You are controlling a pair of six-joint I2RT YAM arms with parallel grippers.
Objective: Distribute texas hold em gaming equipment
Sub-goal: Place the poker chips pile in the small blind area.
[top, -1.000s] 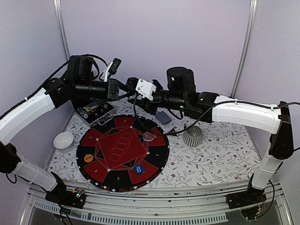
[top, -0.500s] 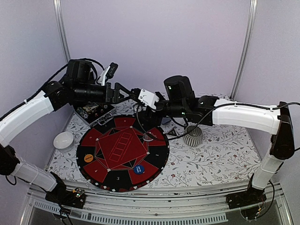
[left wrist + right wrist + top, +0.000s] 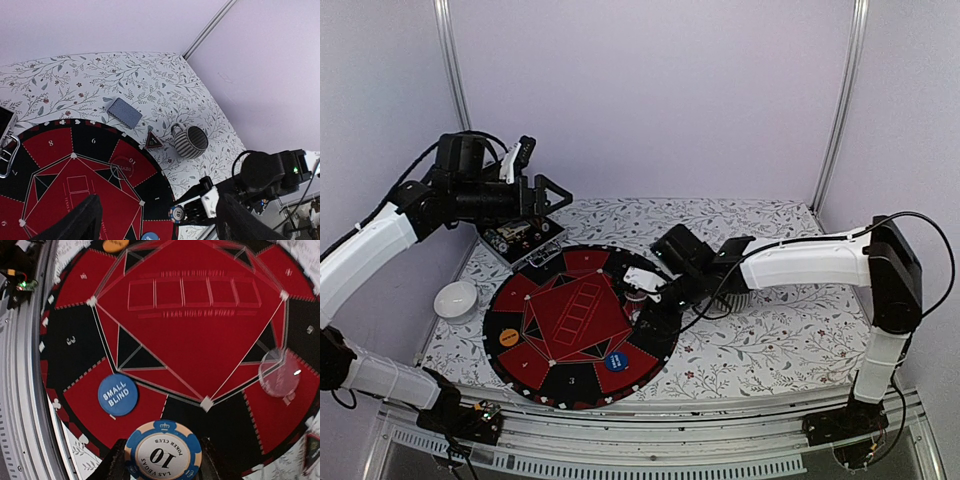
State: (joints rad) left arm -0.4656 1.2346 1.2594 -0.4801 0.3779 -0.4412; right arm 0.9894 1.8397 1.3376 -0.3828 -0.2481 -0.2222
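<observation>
A chip (image 3: 163, 449), blue and cream with a "10" on its face, sits pinched between the two fingers of the right gripper (image 3: 642, 292). It is low over the right rim of the round red and black mat (image 3: 570, 322), above a black segment. Whether it touches the mat cannot be told.

On the mat lie three discs. A blue one (image 3: 117, 394), marked "small blind", is on a red segment near the chip. A clear one (image 3: 279, 374) lies at the edge of the red centre field on the chip's other side. An orange one (image 3: 508, 338) is across the mat at its left edge.

Off the mat, on the floral table (image 3: 790, 340), a deck of cards (image 3: 125, 111) lies face down just past the mat's far rim. A small dark triangle (image 3: 153, 141) and a striped cup (image 3: 190, 140) stand close together to the right of the deck. The right arm stretches over that area in the top view.

The left gripper (image 3: 548, 196) hangs high above the mat's far left. Its fingers are spread wide with nothing between them. Below it a black case (image 3: 520, 238) lies open at the mat's far left edge. A white bowl (image 3: 455, 298) stands nearer, just off the mat's left side.
</observation>
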